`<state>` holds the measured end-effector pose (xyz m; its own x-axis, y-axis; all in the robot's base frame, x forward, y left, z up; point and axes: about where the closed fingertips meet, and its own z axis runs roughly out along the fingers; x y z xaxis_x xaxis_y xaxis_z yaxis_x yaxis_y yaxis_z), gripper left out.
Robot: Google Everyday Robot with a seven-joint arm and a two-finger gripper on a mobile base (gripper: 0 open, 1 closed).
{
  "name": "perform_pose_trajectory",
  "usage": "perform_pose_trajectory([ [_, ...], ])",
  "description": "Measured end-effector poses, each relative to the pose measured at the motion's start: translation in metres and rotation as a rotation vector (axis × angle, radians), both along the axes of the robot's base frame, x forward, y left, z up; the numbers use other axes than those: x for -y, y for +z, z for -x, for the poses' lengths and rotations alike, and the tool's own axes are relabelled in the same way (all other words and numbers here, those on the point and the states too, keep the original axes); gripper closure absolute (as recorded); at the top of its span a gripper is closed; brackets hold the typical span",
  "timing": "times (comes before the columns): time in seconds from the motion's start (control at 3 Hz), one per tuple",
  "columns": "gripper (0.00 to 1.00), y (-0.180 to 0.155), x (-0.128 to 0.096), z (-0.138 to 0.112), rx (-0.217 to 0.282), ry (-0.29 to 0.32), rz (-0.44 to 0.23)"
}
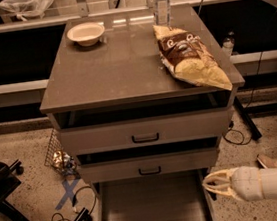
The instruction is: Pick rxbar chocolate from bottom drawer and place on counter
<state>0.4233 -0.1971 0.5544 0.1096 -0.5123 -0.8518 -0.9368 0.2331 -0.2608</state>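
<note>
The bottom drawer (153,206) is pulled out below the cabinet, and its flat grey floor shows nothing on it. The rxbar chocolate shows as a dark piece at my gripper's fingertips. My gripper (211,184), pale with a white wrist, comes in from the lower right. It hangs just past the drawer's right edge, outside the drawer and level with its top. It holds the rxbar chocolate. The counter (123,69) is the grey-brown cabinet top above.
On the counter lie a brown-and-yellow chip bag (190,58) at the right edge, a white bowl (85,33) at the back left and a water bottle (161,1) at the back. Two upper drawers (145,132) stand slightly open. A black stand (19,207) and cables are on the floor at left, and a shoe (273,161) is at right.
</note>
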Motion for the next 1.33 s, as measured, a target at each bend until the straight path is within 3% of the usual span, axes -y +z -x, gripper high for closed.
perform_pose_trajectory([
  [0.67,1.0,0.005,-0.004,0.007,-0.007,0.027,-0.017],
  [1.0,1.0,0.009,-0.017,0.004,-0.008,0.05,-0.023],
  [1.33,1.0,0.054,-0.039,-0.004,-0.02,0.036,-0.057],
])
